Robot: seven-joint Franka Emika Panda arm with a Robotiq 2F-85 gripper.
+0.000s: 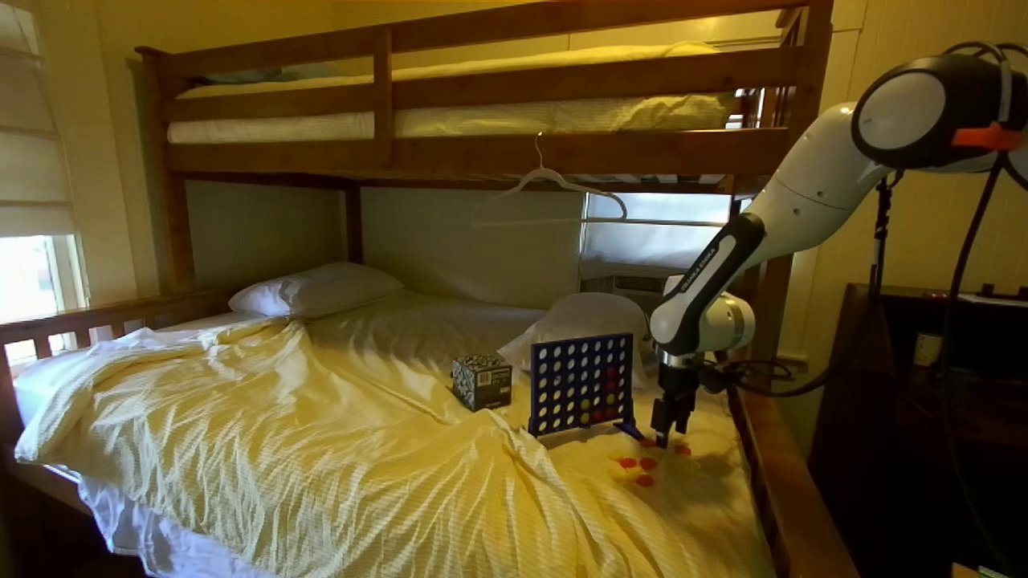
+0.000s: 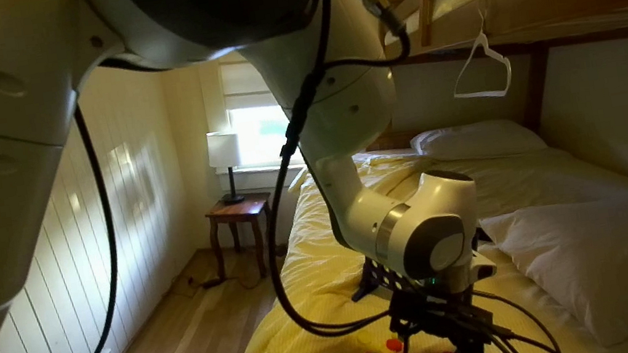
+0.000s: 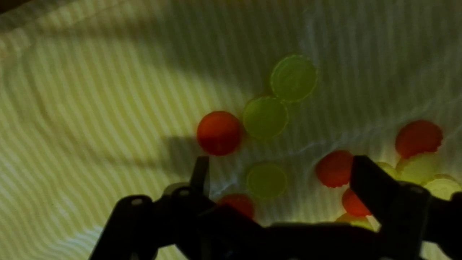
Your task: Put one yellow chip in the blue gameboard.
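Note:
The blue gameboard (image 1: 581, 383) stands upright on the bed in an exterior view, with a few red and yellow chips in its grid near the right side. It is mostly hidden behind the wrist in an exterior view (image 2: 388, 278). My gripper (image 1: 673, 434) points down beside the board's right foot, low over the chips. In the wrist view the gripper (image 3: 281, 159) is open. A yellow chip (image 3: 267, 180) lies flat on the cover between its fingers, apart from both. Two more yellow chips (image 3: 265, 117) lie ahead of it. The right finger partly covers a red chip (image 3: 335, 168).
Another red chip (image 3: 219, 133) lies just ahead of the left finger. More red and yellow chips (image 3: 418, 168) cluster at right. A dark patterned box (image 1: 482, 383) stands left of the board and a pillow (image 1: 586, 321) behind it. A wooden bed rail (image 1: 791, 490) runs along the right.

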